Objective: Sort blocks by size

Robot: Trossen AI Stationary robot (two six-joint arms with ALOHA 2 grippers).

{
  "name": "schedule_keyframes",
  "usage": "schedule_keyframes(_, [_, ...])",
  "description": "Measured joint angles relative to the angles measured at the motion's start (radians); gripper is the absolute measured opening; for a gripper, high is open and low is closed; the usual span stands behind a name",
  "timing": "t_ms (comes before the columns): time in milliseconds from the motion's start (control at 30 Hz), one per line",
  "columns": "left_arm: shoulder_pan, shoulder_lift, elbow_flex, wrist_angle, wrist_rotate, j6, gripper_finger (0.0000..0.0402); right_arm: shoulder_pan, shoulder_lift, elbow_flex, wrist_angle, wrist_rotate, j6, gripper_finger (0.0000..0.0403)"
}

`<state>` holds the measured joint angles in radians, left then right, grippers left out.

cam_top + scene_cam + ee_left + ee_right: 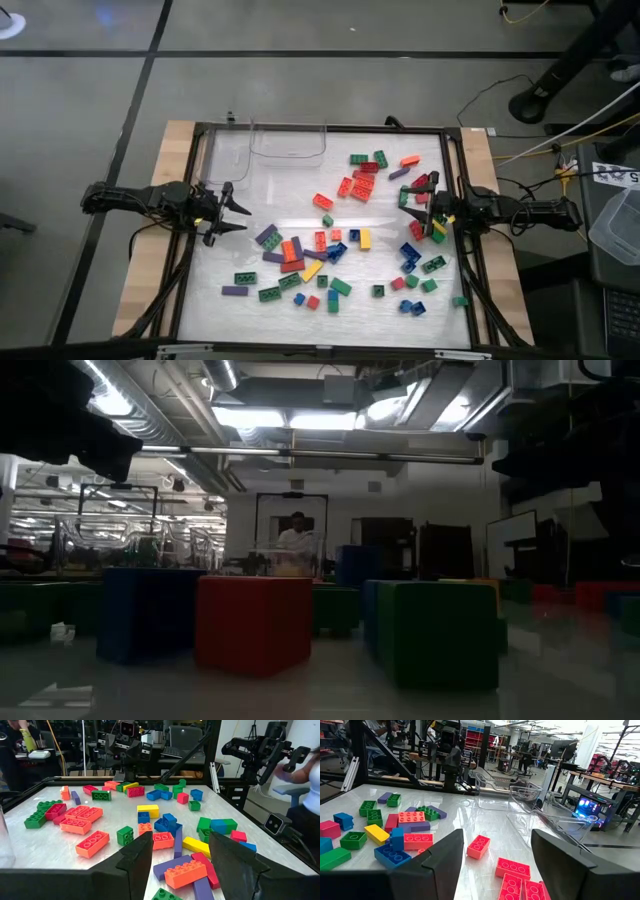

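Between the two pincers, on the white table [215, 300], the blocks [340, 240] are spread loosely across the middle and right of the surface. The left pincer [232, 212] is held at the table's left edge, its fingers spread and nothing between them; the nearest blocks, a purple long one [267, 236] and a green one, lie just beyond its tips, not touched. The right pincer [418, 195] is held at the right edge, also spread and empty, with several blocks well below its fingers; none is touched.

The blocks are seen as small studded plastic bricks in red, orange, yellow, green, blue and purple. Short square ones and longer rectangular ones are mixed without order. A cluster of red and orange long bricks [357, 186] is gathered right of centre toward the far side, and a lone orange brick [322, 201] lies beside it. A long purple brick [235, 291] lies apart near the front left, its long axis set across the table from left to right.

No common direction is kept: long axes are turned many ways, some diagonal, some crosswise. Not all visible bricks lie flat, studs upward. Two clear trays [287, 143] stand at the far side.
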<state>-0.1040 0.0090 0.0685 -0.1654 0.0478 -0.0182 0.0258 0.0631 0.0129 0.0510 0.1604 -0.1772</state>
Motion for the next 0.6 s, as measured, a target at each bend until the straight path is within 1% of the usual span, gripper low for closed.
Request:
schedule_keyframes(100, [0.000,0.000,0.000,0.000,0.000,0.000,0.0182,0.000,0.000,0.000,0.000,0.000,-0.013,0.0234])
schedule_keyframes(200, [0.000,0.000,0.000,0.000,0.000,0.000,0.0182,0.000,0.000,0.000,0.003,0.014,-0.125,0.0234])
schedule_keyframes(267, [0.000,0.000,0.000,0.000,0.000,0.000,0.0182,0.000,0.000,0.000,0.003,0.014,-0.171,0.0234])
schedule_keyframes(600, [0.000,0.000,0.000,0.000,0.000,0.000,0.0182,0.000,0.000,0.000,0.004,0.004,-0.160,0.0234])
